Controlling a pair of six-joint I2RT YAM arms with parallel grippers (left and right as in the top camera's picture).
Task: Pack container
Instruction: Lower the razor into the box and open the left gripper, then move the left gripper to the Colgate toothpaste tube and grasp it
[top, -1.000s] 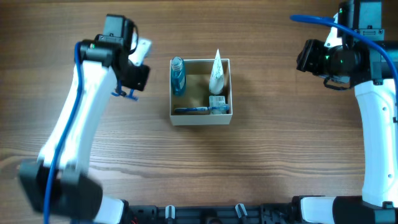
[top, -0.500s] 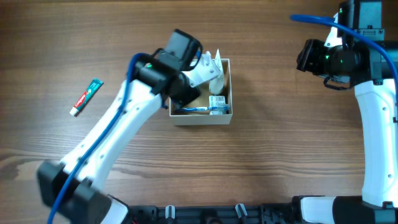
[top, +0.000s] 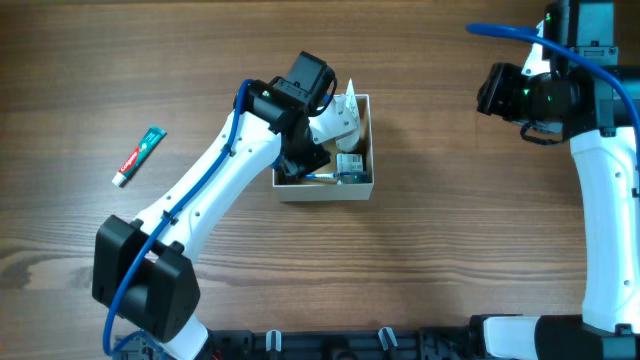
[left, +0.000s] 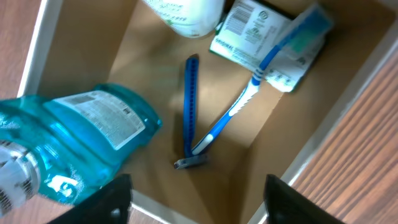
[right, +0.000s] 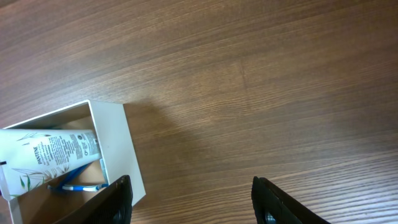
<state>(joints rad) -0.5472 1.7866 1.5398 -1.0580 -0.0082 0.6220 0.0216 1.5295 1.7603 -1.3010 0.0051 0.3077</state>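
toothpaste tube (top: 138, 156) flat on worktop (top: 430, 260), far left | left claw (left: 198, 202) spread, empty, over container (top: 323, 193) at centre, which holds blue bottle (left: 87, 140), razor (left: 189, 112), toothbrush (left: 231, 114) | right claw (right: 193, 199) spread, empty, above bare wood right of container

It looked like a robotics lab bench. A white left arm (top: 205, 195) and right arm (top: 603, 210), trailing blue cables (top: 500, 29), stood at a wood-grain tabletop (top: 430, 250) edged by a black rail (top: 330, 346).

left tool (left: 200, 198) parted, right tool (right: 198, 200) parted
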